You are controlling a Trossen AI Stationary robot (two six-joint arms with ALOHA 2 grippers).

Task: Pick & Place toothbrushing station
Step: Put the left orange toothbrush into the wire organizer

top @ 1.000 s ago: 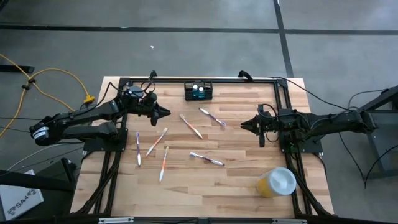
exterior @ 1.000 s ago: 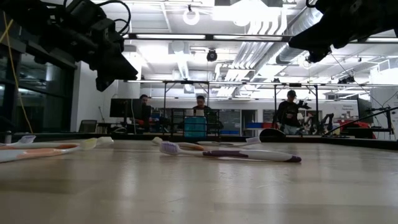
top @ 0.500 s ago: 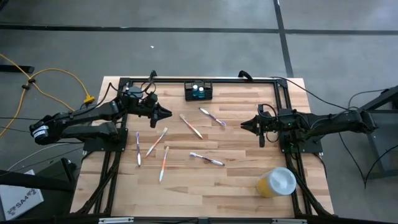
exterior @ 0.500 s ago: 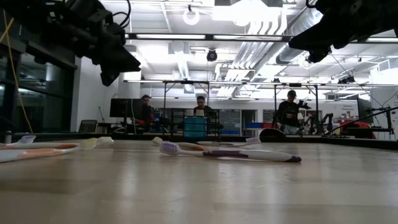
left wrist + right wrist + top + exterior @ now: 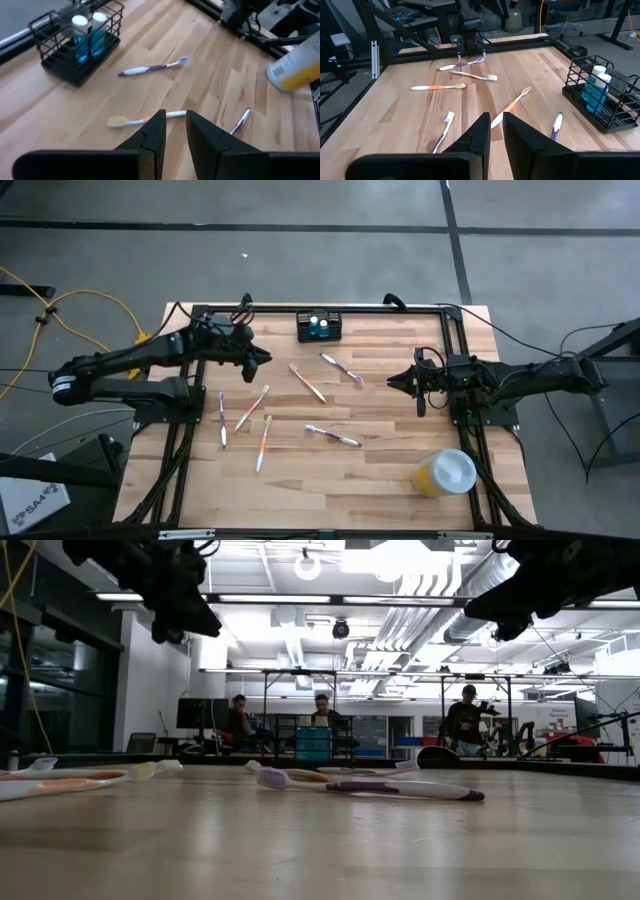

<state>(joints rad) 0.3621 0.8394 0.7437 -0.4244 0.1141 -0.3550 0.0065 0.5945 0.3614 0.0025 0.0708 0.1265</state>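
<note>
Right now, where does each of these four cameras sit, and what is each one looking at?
High: overhead, straight down on the table, both arms, the black caddy.
Low: tabletop height, across toothbrushes into the room; arms overhead.
Left wrist: past the left gripper toward the caddy.
Right wrist: past the right gripper; caddy too.
Both wrist views share the caddy.

I note the table (image 5: pixel 380 465) top is light wood in planked strips, smooth with a satin sheen. The toothbrushing station (image 5: pixel 75 47) is a thin black wire caddy, matt, holding two translucent blue plastic bottles (image 5: pixel 89 37) with white caps. The toothbrushes (image 5: pixel 152 69) look like smooth plastic. The yellow cup (image 5: pixel 443 475) looks plastic under its white lid. My left gripper (image 5: pixel 175 127) fingers appear matt black plastic.
</note>
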